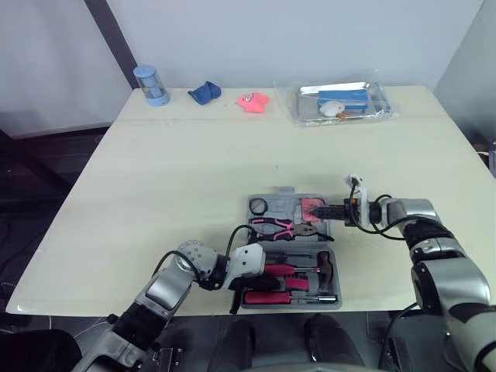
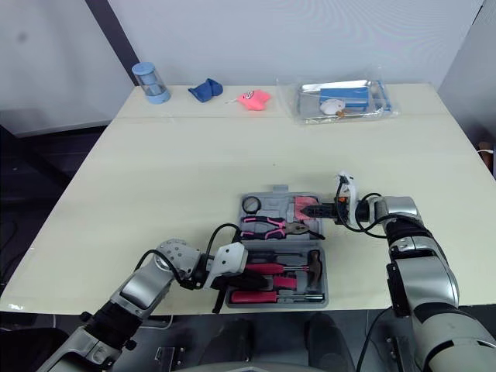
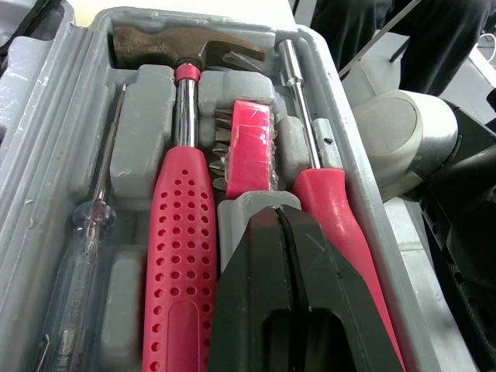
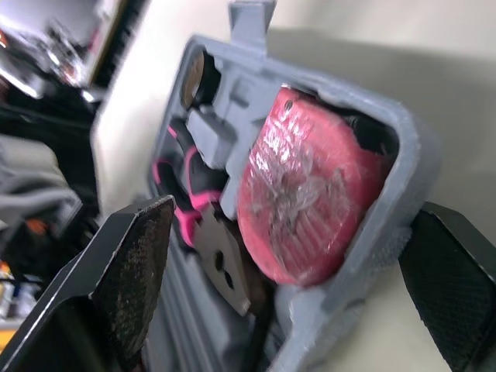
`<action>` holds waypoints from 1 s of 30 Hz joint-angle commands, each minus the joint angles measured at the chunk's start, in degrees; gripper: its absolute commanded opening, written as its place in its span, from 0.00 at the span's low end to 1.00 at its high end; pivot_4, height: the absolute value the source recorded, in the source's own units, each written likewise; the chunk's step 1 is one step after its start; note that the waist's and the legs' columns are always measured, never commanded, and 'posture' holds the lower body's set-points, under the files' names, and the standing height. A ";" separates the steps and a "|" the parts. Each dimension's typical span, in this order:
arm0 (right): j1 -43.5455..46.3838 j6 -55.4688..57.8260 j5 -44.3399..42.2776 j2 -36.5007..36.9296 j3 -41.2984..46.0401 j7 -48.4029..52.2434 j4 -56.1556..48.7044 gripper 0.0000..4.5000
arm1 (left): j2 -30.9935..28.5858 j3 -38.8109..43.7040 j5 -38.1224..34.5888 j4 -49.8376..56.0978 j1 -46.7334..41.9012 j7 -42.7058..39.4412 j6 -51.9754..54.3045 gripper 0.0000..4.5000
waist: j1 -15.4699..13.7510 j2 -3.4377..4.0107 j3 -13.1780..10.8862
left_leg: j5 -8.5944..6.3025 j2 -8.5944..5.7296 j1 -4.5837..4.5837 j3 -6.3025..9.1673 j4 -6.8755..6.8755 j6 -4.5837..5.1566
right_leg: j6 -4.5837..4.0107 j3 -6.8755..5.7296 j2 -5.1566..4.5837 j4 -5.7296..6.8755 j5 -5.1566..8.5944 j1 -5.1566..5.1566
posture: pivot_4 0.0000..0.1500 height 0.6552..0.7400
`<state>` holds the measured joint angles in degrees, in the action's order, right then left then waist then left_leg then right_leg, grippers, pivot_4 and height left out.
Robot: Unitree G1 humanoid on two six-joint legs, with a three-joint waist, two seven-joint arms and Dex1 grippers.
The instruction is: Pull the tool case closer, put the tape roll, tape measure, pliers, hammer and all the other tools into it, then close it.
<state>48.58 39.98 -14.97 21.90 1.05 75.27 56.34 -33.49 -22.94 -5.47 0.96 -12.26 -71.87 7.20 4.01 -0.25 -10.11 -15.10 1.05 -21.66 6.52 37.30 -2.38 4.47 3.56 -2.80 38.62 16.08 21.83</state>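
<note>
Left wrist view looks straight along the left claw, its two black fingers pressed together with nothing between them, lying over the near half of the tool case. Beside them the hammer and a red-handled screwdriver sit in their moulded slots, likely the reason the claw rests there: to press tools down or steady the tray.

From the head camera, the case lies open at 6 o'clock on the surface, close to the front edge. Its far half holds the tape roll at 9 o'clock, the pliers in the middle and the pink tape measure at 3 o'clock. The right claw comes in from 3 o'clock, fingers spread wide and straddling that corner by the tape measure, gripping nothing. I judge it is placed to take the rim, since packing looks done and closing remains.
</note>
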 commanded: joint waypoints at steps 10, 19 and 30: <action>-3.10 3.69 -8.12 0.47 1.36 11.24 -13.60 0.98 | -0.44 1.37 -0.80 -1.50 1.81 2.23 0.13 0.00 | 0.00 0.03 -0.01 | 0.00 0.00 -0.01 0.01 0.00 0.00 | 0.00 0.00 0.00 0.00 0.00 0.00 | 1.00 1.00; -10.54 12.49 -15.69 3.79 0.33 15.00 -31.21 0.98 | -6.38 10.01 -12.11 12.15 8.19 -0.86 3.08 0.00 | -0.03 0.05 -0.06 | 0.00 0.00 -0.15 0.04 0.00 0.00 | 0.00 -0.02 -0.01 0.00 0.00 0.16 | 1.00 1.00; -29.55 21.32 -28.26 12.44 2.50 11.81 -60.27 0.98 | -17.49 32.51 -26.62 13.78 25.57 -4.05 7.09 0.00 | -0.89 0.22 -0.23 | -0.01 0.04 -0.30 0.00 -0.10 0.01 | 0.00 -0.02 -0.01 -0.09 0.01 0.32 | 1.00 1.00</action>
<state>20.95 60.00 -39.57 33.31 1.01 88.15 1.63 -51.56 4.71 -27.66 14.98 12.60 -76.86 12.32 3.12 -0.03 -10.34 -15.11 1.09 -21.97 6.50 37.21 -2.37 4.48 3.55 -2.82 38.53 16.10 22.15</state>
